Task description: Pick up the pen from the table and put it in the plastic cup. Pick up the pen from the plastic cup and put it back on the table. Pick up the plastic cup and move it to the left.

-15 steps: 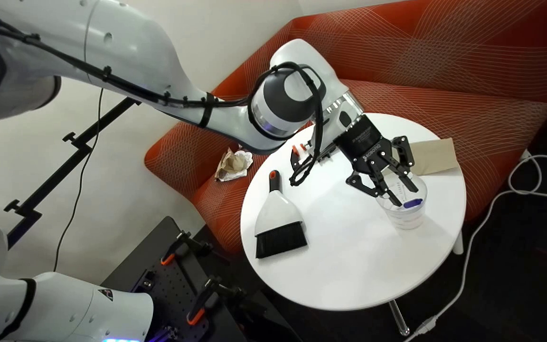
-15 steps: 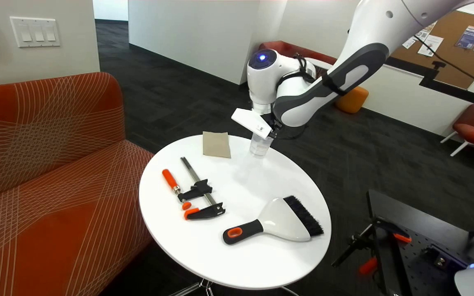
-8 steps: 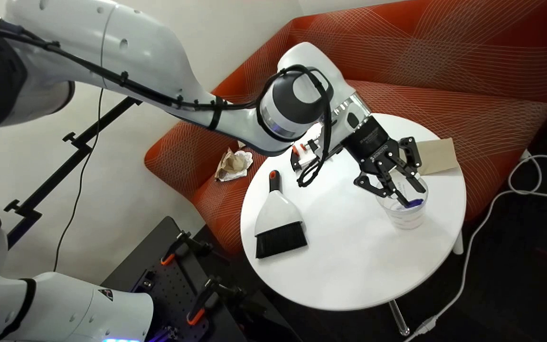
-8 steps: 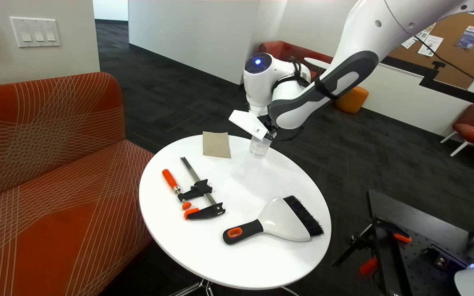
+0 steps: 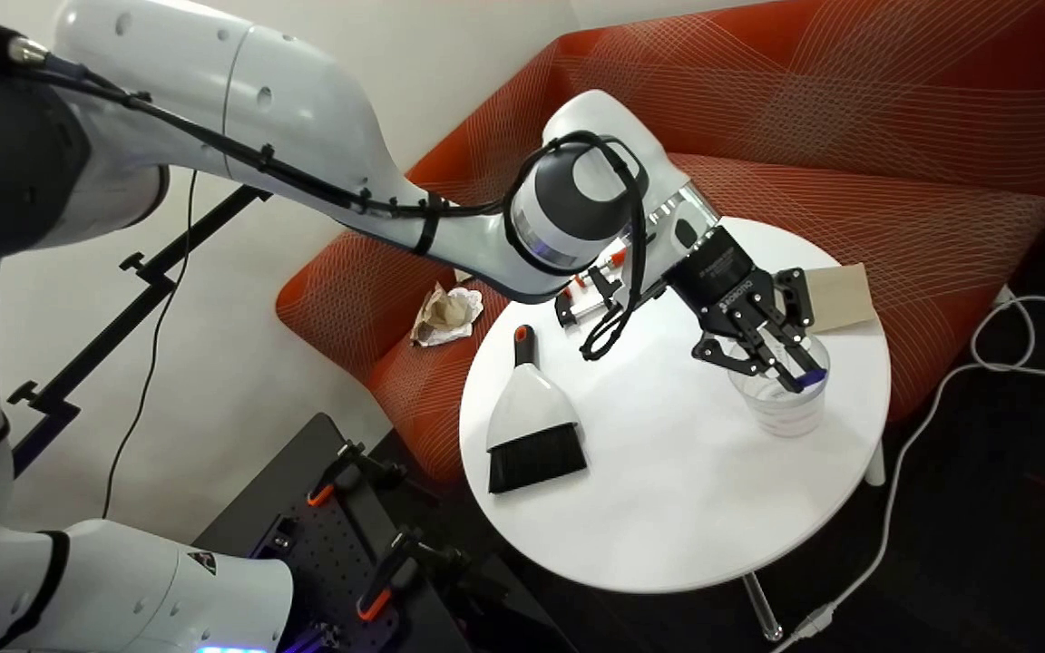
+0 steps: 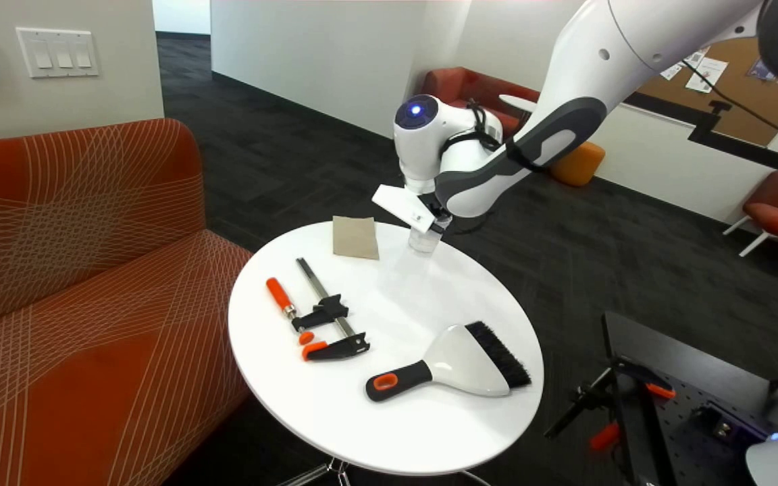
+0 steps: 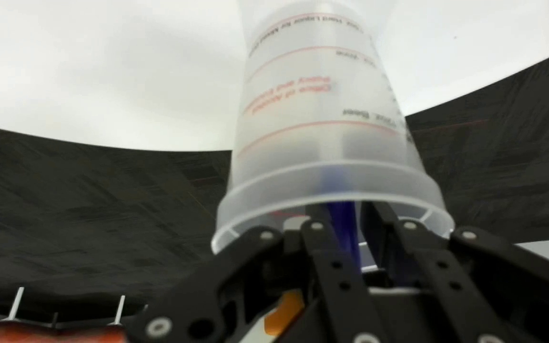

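The clear plastic cup point(image 5: 787, 419) stands on the round white table point(image 5: 668, 508) near its edge. It also shows in an exterior view point(image 6: 424, 241) and fills the middle of the wrist view point(image 7: 322, 95), which is upside down. The blue pen point(image 5: 811, 377) is in the cup, its end sticking out past the rim; it shows clearly in the wrist view point(image 7: 343, 219). My gripper point(image 5: 807, 380) is at the cup's mouth, its fingers on either side of the pen. The fingers are close together, with a narrow gap between the pen and one finger.
A brown paper point(image 5: 838, 296) lies close behind the cup. A clamp point(image 6: 328, 310) and a white brush with black bristles point(image 6: 470, 361) lie on the table. A red-orange sofa point(image 5: 804, 118) stands right behind the table.
My gripper has moved slightly right and down in an exterior view, and its fingers have drawn together around the pen. The cup has shifted slightly to the right there.
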